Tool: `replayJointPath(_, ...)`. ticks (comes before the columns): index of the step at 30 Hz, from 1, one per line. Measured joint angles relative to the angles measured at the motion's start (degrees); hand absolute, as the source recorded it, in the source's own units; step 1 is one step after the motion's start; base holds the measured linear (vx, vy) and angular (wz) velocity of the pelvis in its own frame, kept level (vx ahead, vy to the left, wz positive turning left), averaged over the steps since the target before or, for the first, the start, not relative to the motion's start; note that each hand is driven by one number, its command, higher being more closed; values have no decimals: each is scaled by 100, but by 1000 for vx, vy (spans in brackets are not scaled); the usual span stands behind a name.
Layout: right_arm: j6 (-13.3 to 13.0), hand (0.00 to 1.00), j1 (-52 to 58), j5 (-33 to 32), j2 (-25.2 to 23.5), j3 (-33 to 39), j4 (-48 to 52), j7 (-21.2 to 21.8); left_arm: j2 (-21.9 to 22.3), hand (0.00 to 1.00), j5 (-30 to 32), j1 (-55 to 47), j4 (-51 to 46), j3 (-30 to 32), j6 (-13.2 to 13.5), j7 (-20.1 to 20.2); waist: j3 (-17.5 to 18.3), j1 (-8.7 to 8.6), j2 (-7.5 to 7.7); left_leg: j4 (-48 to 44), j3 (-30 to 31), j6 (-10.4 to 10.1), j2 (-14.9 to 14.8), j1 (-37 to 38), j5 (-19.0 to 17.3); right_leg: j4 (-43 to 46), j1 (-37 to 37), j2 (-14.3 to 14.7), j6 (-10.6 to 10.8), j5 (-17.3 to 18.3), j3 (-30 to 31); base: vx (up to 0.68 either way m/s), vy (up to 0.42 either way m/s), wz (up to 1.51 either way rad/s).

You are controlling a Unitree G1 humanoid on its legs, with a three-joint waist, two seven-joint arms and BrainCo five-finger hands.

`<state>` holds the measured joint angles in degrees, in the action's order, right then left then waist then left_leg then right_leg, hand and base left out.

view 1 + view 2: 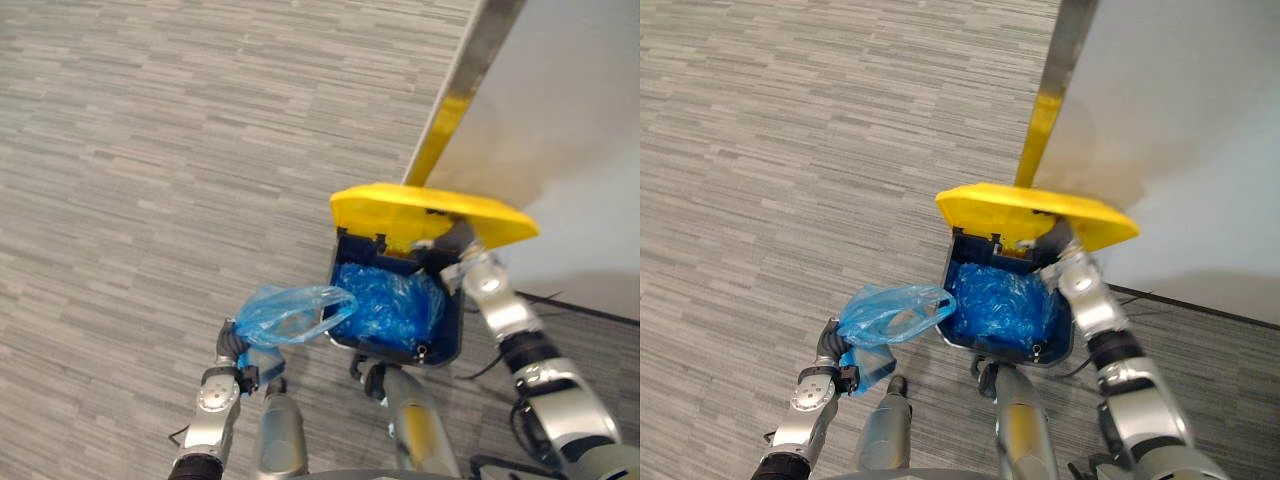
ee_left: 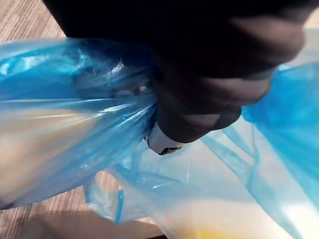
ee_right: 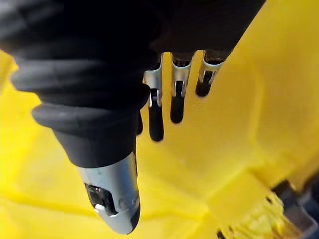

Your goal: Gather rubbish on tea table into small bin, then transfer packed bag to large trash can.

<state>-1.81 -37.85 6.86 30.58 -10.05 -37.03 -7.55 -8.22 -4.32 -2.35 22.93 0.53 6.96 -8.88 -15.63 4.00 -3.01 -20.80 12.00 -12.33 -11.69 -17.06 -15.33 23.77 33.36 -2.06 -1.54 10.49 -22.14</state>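
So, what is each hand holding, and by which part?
Left hand grips the blue bag by its bunched plastic. Right hand holds nothing; straight fingers prop the yellow lid.
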Motion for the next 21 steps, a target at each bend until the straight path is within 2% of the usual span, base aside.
replayJointPath(3,4,0,-273,-231,358,-183,-241,6,-123,100,-190,34,-150,-38,84,9,-8,16,-7,141,164,68,86,-93,71,-248,-1,-4,146,-100,28,-111,-12,23)
replayJointPath(7,4,0,-275,-445,489,-183,-244,11,-218,100,-353,22,-599,-181,106,130,-37,-5,-23,273,251,139,83,-167,138,-389,-3,27,317,-211,78,-88,-24,18)
replayJointPath(9,4,0,-280,-458,614,-181,-241,26,-202,100,-481,12,-1035,-350,129,245,-66,-6,-58,-258,303,147,197,-282,112,-430,-28,22,290,-221,40,-51,-11,12)
replayJointPath(11,6,0,-282,-460,674,-177,-240,29,-207,100,-589,88,-1343,-473,133,312,-219,-56,-121,-542,198,324,249,-400,-19,-371,-130,33,299,-233,10,-106,17,9)
replayJointPath(12,6,0,-289,-464,697,-173,-221,29,-226,100,-730,107,-1568,-550,150,399,-281,-79,-124,-440,222,291,228,-351,-108,-330,-130,36,318,-244,37,-128,-5,13)
replayJointPath(15,0,0,-401,-511,746,-169,-210,37,-392,100,-1049,120,-2170,-841,244,588,-336,-179,-96,-349,320,226,341,-278,-58,-536,-130,50,347,-266,167,-69,-22,9)
replayJointPath(16,0,0,-470,-521,760,-178,-210,87,-435,100,-1202,123,-2444,-986,268,652,-349,-154,-132,-781,290,294,450,-335,-112,-537,-130,73,341,-300,173,-57,-7,-14)
replayJointPath(18,-1,0,-490,-526,791,-186,-211,187,-510,100,-1350,357,-2727,-1275,356,732,-388,-194,-162,-874,180,489,442,-406,-309,-488,-136,113,293,-368,176,-79,7,-10)
replayJointPath(21,-1,0,-723,-531,815,-241,-212,243,-591,100,-1417,1124,-2820,-1857,465,766,-586,-277,-147,-704,191,369,488,-295,-311,-521,-159,109,346,-407,328,-102,-15,4)
